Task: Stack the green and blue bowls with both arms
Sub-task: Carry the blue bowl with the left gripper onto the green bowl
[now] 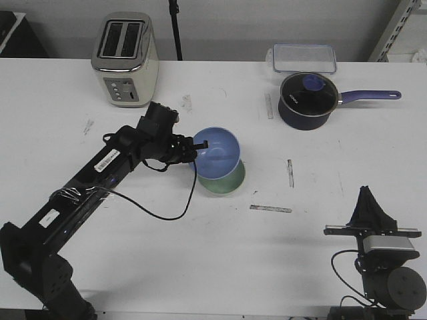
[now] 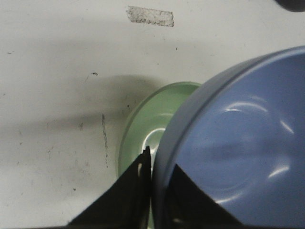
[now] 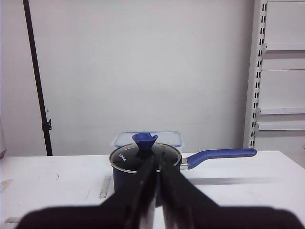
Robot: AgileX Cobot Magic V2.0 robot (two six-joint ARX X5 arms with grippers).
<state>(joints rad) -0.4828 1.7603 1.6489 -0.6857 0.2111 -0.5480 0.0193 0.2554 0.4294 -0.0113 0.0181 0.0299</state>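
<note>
Left gripper (image 1: 200,148) pinches the blue bowl (image 1: 217,152) by its 9 o'clock rim, tilted over the green bowl (image 1: 230,181). Risk: off-centre release, so the bowl slides off. Right gripper (image 3: 156,191) idle, fingers nearly together, holding nothing.

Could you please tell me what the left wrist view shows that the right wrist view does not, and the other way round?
Only the left wrist view shows the blue bowl, its rim pinched by the left gripper, held over the green bowl, with a tape mark beyond. Only the right wrist view shows the saucepan with its lid and long handle, the clear container behind it, the wall shelving, and the right gripper, closed and empty. Both show the white table.
</note>
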